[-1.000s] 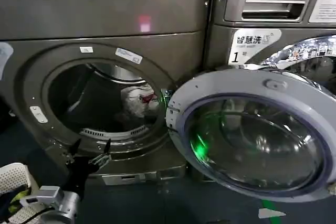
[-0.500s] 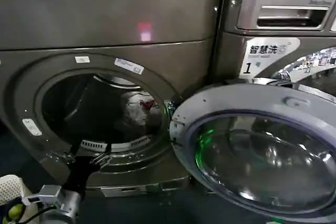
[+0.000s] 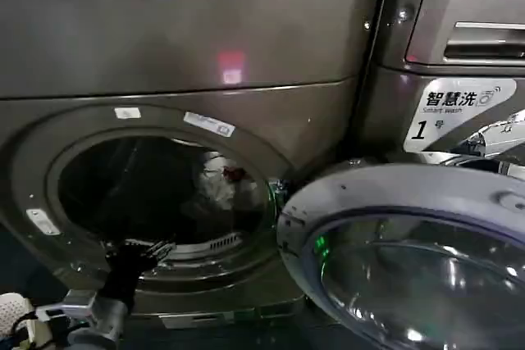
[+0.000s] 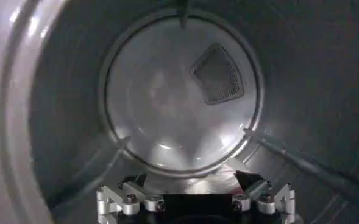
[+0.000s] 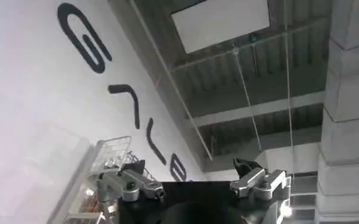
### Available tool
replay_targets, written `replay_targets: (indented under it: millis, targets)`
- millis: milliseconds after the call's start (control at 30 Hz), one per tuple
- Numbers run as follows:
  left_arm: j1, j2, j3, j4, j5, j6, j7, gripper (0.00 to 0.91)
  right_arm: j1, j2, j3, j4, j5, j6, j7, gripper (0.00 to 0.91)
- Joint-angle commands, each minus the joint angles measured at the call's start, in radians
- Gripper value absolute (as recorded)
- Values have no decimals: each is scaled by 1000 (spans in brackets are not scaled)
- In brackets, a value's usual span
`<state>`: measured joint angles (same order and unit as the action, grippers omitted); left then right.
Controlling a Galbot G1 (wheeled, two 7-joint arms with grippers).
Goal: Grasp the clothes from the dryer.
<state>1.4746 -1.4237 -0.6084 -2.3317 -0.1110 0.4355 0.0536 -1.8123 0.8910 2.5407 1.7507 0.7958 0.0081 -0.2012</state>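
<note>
The dryer (image 3: 180,38) is the big bronze-grey machine on the left, its round mouth open. Deep in the drum, toward its right side, lie the clothes (image 3: 221,182), a small white bundle with a red patch. My left gripper (image 3: 135,247) is open at the lower lip of the mouth, left of and below the bundle, holding nothing. The left wrist view looks into the drum at its round back wall (image 4: 179,97), and the left gripper (image 4: 191,182) has its fingers spread. My right gripper (image 5: 191,167) is open and empty, pointing up at a ceiling.
The dryer's grey-rimmed glass door (image 3: 385,194) hangs wide open to the right of the mouth, close to the front. Behind it stands an LG machine (image 3: 459,38) with a "1" label. A white object (image 3: 10,309) sits at the lower left by my left arm.
The head view has drawn closer, so the machines look larger and have shifted right. My left gripper has stayed at the mouth's lower lip.
</note>
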Motion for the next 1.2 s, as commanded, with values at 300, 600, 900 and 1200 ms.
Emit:
replay_targets:
  millis: [300, 600, 900, 1200]
  targets:
    - [-347, 9, 68, 297, -45, -49, -34, 907, -38, -7, 48, 59, -9, -78, 61, 907]
    - [-634, 0, 152, 653, -51, -83, -83, 907, -63, -3, 93, 47, -6, -43, 11, 907]
    - [-868, -19, 180, 960, -40, -144, -91, 907, -70, -7, 102, 35, -3, -39, 4, 907]
    - [-1057, -30, 223, 1195, -37, -183, -91, 907, -70, -16, 106, 20, -5, -39, 9, 907]
